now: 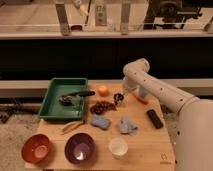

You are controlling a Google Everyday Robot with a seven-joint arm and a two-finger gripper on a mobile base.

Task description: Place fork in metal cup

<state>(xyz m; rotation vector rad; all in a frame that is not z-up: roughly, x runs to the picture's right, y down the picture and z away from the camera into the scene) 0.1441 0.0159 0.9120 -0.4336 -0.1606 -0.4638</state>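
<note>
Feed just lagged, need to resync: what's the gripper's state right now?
Gripper: hovering above the table, just right of the orange; open, shut or holding something cannot be told.

arm (159, 90): cream-white, smooth rounded segments | hand (119, 98): pale, small, over wooden table (150, 142)

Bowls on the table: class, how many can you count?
2: an orange bowl at the front left corner, a purple bowl right of it; the white cup is excluded. The claw hovers by the grapes, farther back. None seems hidden.
</note>
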